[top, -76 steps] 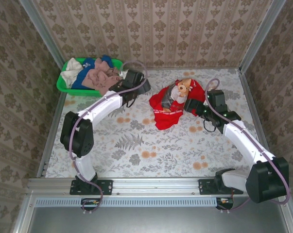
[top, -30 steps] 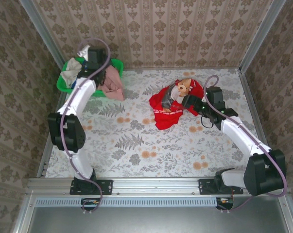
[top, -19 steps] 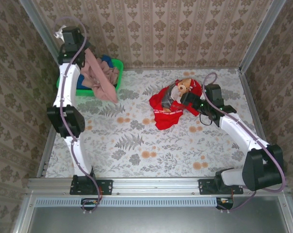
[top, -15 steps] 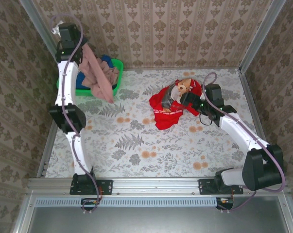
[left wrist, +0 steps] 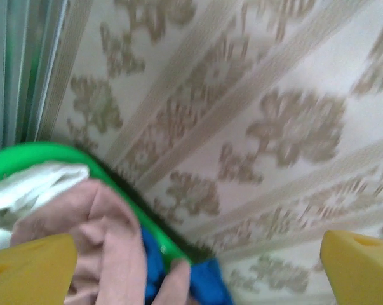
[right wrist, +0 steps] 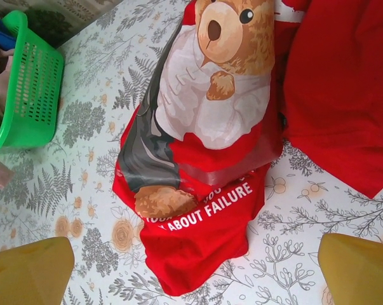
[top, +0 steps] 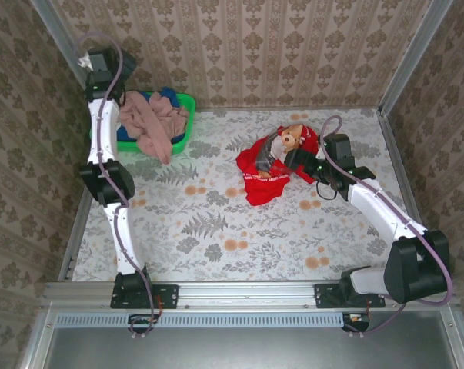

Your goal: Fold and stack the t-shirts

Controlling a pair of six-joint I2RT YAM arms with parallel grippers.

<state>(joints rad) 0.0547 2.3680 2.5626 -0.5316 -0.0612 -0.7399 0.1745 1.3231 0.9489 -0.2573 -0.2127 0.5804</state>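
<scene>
A crumpled red t-shirt with a teddy-bear print lies on the table right of centre. In the right wrist view the red shirt spreads under my right gripper, which is open just above its lower hem. From above, the right gripper sits at the shirt's right edge. A dusty pink t-shirt lies heaped on the green basket, one end hanging over the front rim. My left gripper is raised high by the back-left wall, open and empty. Below it lie the pink shirt, blue cloth and white cloth.
The basket's meshed side stands at the table's back-left corner. Patterned walls close in the back and both sides. The floral tabletop stretches bare between the basket, the red shirt and the arm bases.
The left arm lifted the pink shirt up out of the basket toward the back-left wall, then its gripper opened and the shirt dropped onto the basket. The right arm barely moved.
</scene>
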